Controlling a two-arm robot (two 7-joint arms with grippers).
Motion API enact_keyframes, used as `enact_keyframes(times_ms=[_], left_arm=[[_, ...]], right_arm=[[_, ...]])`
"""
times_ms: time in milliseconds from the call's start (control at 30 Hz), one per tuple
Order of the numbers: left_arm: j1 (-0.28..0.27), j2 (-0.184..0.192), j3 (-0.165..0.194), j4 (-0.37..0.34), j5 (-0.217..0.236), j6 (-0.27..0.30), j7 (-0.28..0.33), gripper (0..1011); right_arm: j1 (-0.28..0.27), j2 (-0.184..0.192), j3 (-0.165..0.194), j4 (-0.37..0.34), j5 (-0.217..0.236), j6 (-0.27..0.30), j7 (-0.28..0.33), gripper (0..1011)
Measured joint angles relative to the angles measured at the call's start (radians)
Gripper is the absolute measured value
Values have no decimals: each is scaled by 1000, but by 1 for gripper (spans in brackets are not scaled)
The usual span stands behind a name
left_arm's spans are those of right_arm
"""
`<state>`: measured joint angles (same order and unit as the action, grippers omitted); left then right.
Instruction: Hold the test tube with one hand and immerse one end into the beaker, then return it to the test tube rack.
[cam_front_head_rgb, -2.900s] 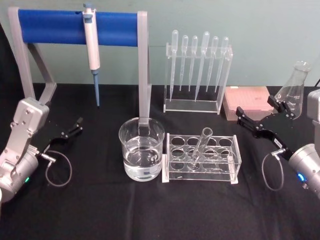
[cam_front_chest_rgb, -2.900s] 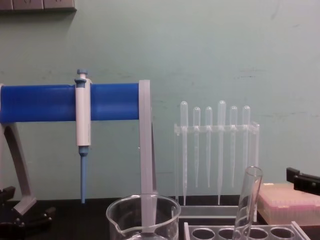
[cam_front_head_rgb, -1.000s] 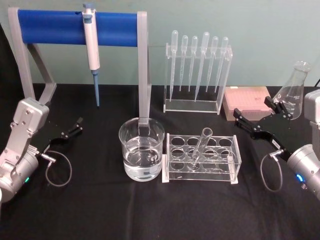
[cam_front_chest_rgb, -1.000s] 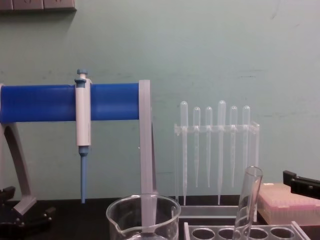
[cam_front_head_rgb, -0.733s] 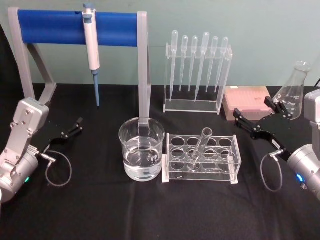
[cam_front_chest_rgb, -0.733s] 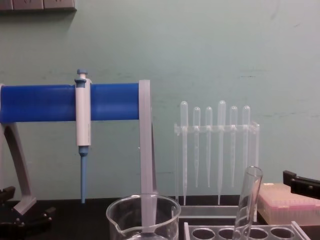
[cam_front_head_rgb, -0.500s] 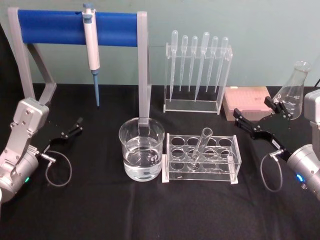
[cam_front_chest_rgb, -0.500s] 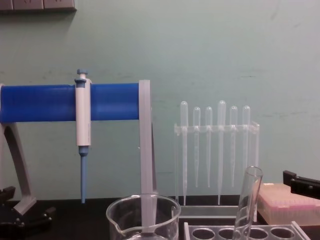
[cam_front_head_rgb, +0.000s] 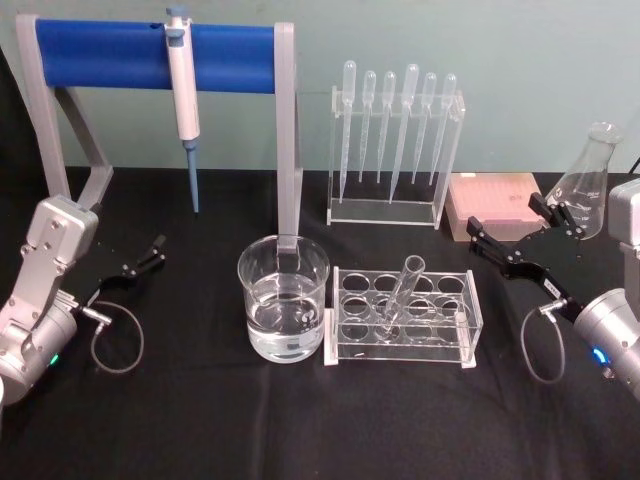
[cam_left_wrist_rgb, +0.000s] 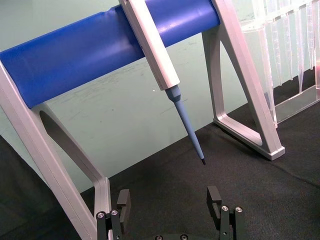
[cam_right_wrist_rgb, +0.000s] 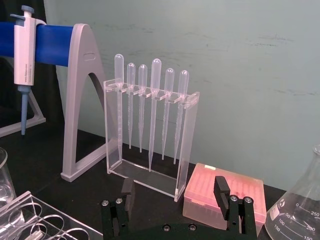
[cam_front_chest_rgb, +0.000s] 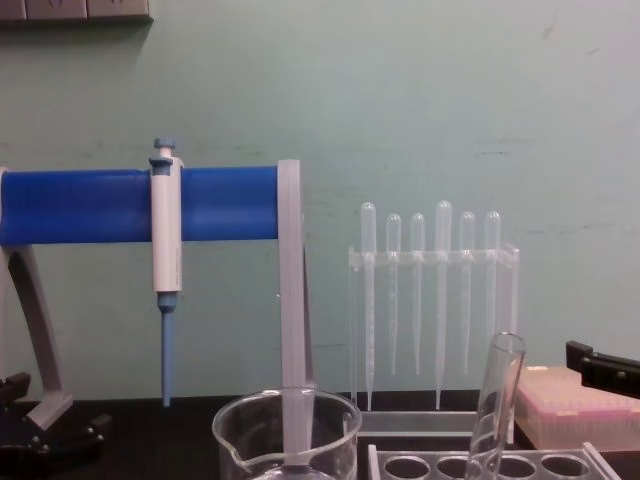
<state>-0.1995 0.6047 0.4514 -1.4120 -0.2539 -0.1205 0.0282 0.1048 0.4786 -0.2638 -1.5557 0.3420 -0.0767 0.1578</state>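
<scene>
The test tube (cam_front_head_rgb: 400, 293) leans in the clear rack (cam_front_head_rgb: 402, 317), just right of the beaker (cam_front_head_rgb: 284, 298) with water. The right gripper (cam_front_head_rgb: 512, 229) hovers open to the right of the rack, empty. The left gripper (cam_front_head_rgb: 143, 257) waits open at the left side.

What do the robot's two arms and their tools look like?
Both arms are silver-grey metal, each with a small green-blue light and a thin grey cable looping to its tool. The left tool and right tool are black, each with two flat fingers fixed by small screws. The right one carries a small white label.
</scene>
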Motion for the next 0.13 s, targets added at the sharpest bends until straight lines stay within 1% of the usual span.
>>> enact_keyframes(times_ms=[133], left_arm=[[0,0,0,0,0,0,0,1000]], right_arm=[[0,0,0,0,0,0,0,1004]])
